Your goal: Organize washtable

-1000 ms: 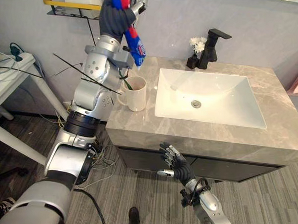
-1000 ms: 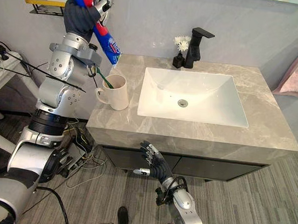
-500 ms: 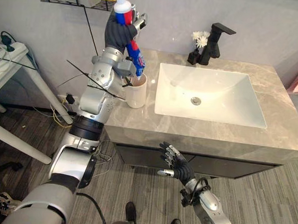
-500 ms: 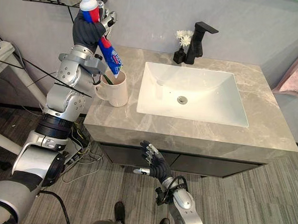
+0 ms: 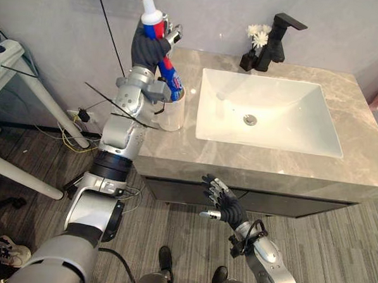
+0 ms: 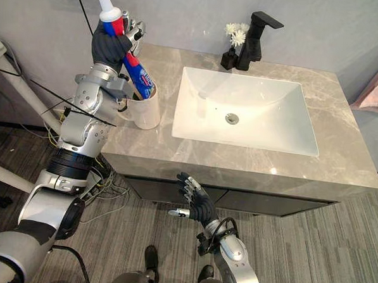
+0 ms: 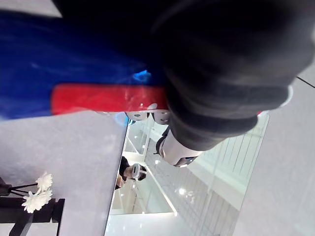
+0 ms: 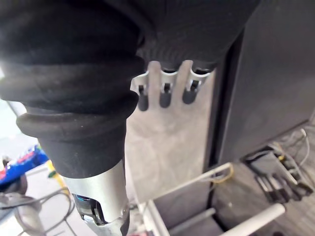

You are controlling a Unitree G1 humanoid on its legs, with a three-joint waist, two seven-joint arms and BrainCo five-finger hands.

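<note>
A red, white and blue toothpaste tube (image 5: 160,57) with a white cap stands tilted, its lower end inside a white mug (image 5: 170,112) at the left end of the marble washtable (image 5: 264,164). My left hand (image 5: 151,44) is shut on the tube's upper part; in the left wrist view the tube (image 7: 78,78) crosses right in front of the hand. Down in front of the cabinet, below the counter's front edge, my right hand (image 5: 220,203) hangs open and holds nothing.
A white sink basin (image 5: 266,114) takes up the middle of the counter. A black faucet (image 5: 280,35) and a small black vase of white flowers (image 5: 254,43) stand at the back. A pale side table (image 5: 9,62) and loose wires lie to the left.
My left hand has lowered the toothpaste tube, and its lower end now sits inside the mug. The camera has shifted. The right hand has not moved.
</note>
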